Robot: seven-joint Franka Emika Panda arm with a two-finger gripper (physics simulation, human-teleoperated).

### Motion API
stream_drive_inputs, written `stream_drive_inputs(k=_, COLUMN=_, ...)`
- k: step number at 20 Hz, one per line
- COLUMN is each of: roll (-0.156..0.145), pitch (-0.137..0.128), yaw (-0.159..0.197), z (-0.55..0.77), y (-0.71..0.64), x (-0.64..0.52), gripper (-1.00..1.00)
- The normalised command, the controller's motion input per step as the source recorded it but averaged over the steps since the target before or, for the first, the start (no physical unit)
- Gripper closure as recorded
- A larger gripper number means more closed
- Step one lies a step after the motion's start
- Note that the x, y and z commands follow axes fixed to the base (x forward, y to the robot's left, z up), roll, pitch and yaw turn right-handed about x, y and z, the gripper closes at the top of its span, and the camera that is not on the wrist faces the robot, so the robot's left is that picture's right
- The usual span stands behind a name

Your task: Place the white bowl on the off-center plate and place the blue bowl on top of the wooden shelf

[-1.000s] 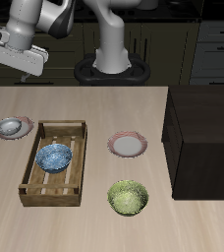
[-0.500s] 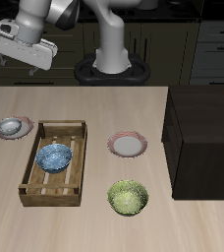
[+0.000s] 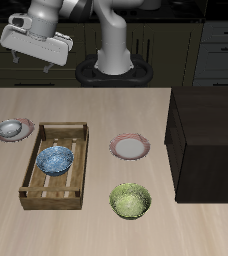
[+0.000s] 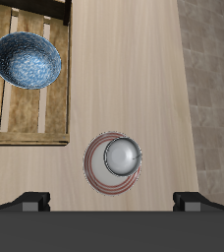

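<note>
The white bowl point(image 3: 11, 128) point(image 4: 123, 155) rests on the off-center plate point(image 3: 24, 126) point(image 4: 92, 169), which has a pink-red rim and lies near the table's side edge. The blue bowl point(image 3: 56, 159) point(image 4: 27, 59) lies inside the light slatted crate point(image 3: 34, 180) point(image 4: 32, 120). The wooden shelf point(image 3: 208, 140) is a dark block at the table's other side, with nothing on top. My gripper point(image 3: 32, 62) point(image 4: 112, 204) hangs open and empty, high above the back of the table, over the white bowl's area.
A second pink-rimmed plate point(image 3: 131, 148) lies bare near the table's middle. A yellow-green bowl point(image 3: 130, 200) stands in front of it, near the front edge. The robot's base point(image 3: 114, 70) is behind the table.
My gripper has drifted higher and along the back of the table toward the robot's base. The bowls and plates have not moved.
</note>
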Motion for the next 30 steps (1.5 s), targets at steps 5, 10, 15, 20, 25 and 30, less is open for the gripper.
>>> stream_drive_inputs(k=5, roll=0.036, pitch=0.015, yaw=0.002, z=0.18, y=0.45, x=0.31, gripper=-1.0)
stream_drive_inputs(k=10, roll=0.009, pitch=0.029, yaw=-0.001, z=0.13, y=0.34, x=0.3, gripper=-1.0)
stream_drive_inputs(k=15, roll=-0.02, pitch=0.025, yaw=0.018, z=0.03, y=0.1, x=0.25, gripper=-1.0)
stream_drive_inputs(k=20, roll=0.004, pitch=0.01, yaw=0.027, z=-0.02, y=0.12, x=0.12, gripper=-1.0)
stream_drive_inputs(k=25, roll=-0.007, pitch=0.046, yaw=0.07, z=-0.22, y=0.31, x=0.49, gripper=-1.0)
stream_drive_inputs(k=30, roll=0.006, pitch=0.018, yaw=0.036, z=-0.13, y=0.13, x=0.17, gripper=-1.0)
